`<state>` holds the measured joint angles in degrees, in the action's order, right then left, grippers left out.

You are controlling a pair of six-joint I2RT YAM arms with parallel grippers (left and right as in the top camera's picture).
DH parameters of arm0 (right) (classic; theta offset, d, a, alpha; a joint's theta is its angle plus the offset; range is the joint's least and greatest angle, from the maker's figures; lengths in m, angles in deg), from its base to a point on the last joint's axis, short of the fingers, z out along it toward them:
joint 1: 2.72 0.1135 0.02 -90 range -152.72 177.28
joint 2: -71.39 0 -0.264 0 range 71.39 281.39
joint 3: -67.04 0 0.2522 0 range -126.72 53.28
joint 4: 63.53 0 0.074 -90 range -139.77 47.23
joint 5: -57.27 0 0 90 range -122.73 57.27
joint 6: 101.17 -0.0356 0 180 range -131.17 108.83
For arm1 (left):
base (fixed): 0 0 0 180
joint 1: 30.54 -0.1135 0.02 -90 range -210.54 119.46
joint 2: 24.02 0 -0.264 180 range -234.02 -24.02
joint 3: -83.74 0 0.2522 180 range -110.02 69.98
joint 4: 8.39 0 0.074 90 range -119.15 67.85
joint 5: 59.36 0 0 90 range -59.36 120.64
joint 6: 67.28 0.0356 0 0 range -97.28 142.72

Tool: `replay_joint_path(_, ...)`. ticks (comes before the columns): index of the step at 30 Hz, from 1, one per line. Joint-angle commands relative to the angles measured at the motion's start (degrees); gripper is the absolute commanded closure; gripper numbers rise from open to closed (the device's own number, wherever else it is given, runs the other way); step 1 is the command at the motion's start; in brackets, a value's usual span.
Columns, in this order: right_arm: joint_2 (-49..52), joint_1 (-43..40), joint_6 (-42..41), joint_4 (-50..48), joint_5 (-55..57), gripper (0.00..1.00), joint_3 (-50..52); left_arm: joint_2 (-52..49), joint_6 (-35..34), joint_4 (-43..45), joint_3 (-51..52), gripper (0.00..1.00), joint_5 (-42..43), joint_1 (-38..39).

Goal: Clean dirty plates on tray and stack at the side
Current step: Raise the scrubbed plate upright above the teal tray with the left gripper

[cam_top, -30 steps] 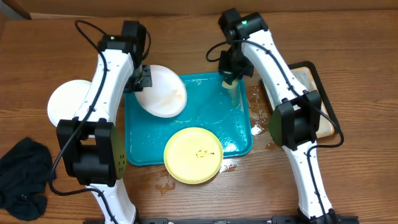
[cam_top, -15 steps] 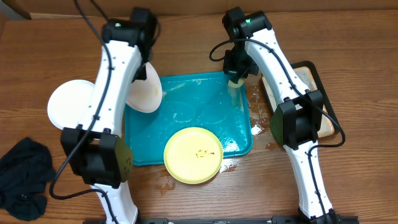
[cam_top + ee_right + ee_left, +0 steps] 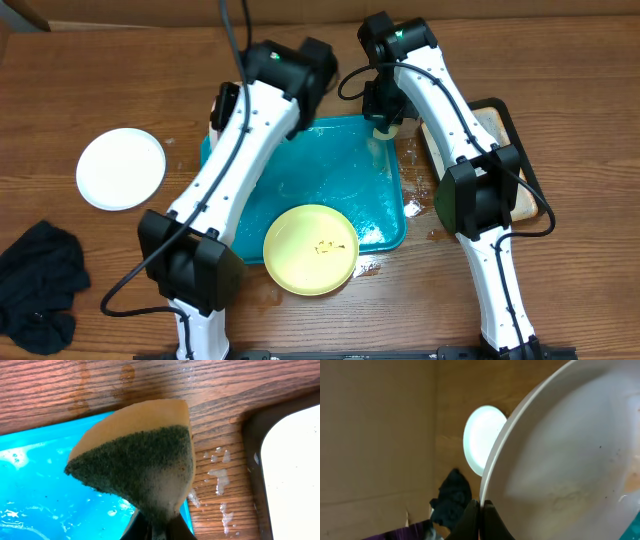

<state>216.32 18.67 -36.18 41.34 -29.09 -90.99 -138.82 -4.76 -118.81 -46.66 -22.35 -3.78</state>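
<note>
My left gripper [image 3: 481, 510] is shut on the rim of a white plate [image 3: 570, 450] with faint smears, held tilted on edge in the air. In the overhead view my left arm hides this plate. A second white plate [image 3: 121, 168] lies on the table at the left, and it also shows in the left wrist view [image 3: 482, 440]. The yellow-green plate [image 3: 311, 249] with a small smear lies over the front rim of the wet turquoise tray [image 3: 340, 180]. My right gripper [image 3: 160, 530] is shut on a yellow-and-green sponge [image 3: 140, 455] over the tray's back right corner [image 3: 380, 130].
A black cloth [image 3: 40, 285] lies at the front left, and it also shows in the left wrist view [image 3: 452, 497]. The black-rimmed soapy tray [image 3: 512, 150] stands at the right, next to the turquoise tray. Suds and water are on the wood by the tray's right edge [image 3: 220, 477].
My left arm has raised the white plate off the tray's back left and turned it on edge. The right gripper with the sponge has barely moved.
</note>
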Motion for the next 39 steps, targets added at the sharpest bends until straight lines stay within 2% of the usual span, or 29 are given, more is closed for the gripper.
replay_joint_path(1,-0.2,-0.7,1.1,0.2,1.0,0.96,-1.4,-0.6,-3.1,-0.2,-1.3,0.96,-5.2,0.6)
replay_joint_path(17,-0.2,-6.3,2.9,1.2,1.3,0.96,-1.4,-0.6,-3.8,1.0,-1.3,0.96,-13.7,-0.6)
replay_joint_path(30,-0.2,-10.8,3.0,1.6,0.6,0.96,-1.4,-0.6,1.9,2.6,-1.2,0.96,-14.6,-4.1)
replay_joint_path(39,-0.2,-10.8,3.0,2.2,0.6,0.96,-1.3,-0.6,2.1,2.3,-1.2,0.96,-14.6,-1.6)
